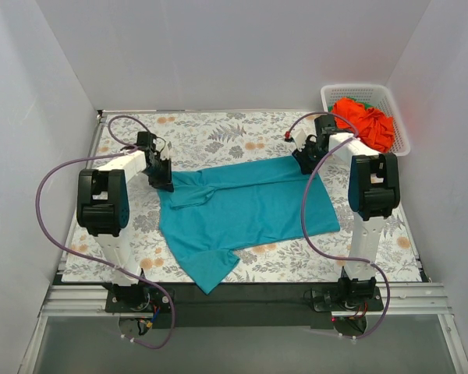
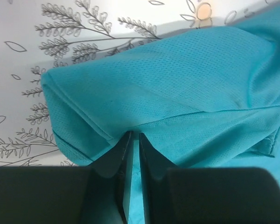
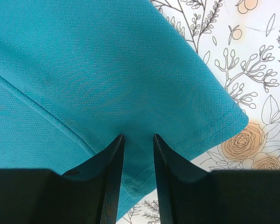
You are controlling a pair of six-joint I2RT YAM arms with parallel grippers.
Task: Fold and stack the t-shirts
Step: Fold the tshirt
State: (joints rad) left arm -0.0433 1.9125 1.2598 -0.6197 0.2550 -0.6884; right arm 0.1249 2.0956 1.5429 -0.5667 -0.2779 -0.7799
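**First fold of the teal shirt under way**

The teal-blue soft cloth t-shirt point(image 1: 246, 210) lies spread on the floral-patterned desk point(image 1: 218, 128), stretched between the two pincers, its far edge already doubled over. The left pincer point(image 2: 132, 136) is all but closed, with a thin layer of the shirt's edge pinched between its jaws. The right pincer point(image 3: 138, 137) stands narrowly parted with the hem corner in the gap; whether it truly clamps, I cannot tell. This looks like the first lengthwise fold. Next, both pincers should let go of that edge, leaving it on the far side. Beyond the right pincer, a bright orange-red t-shirt point(image 1: 365, 125) lies crumpled in a white plastic lattice basket point(image 1: 327, 95).
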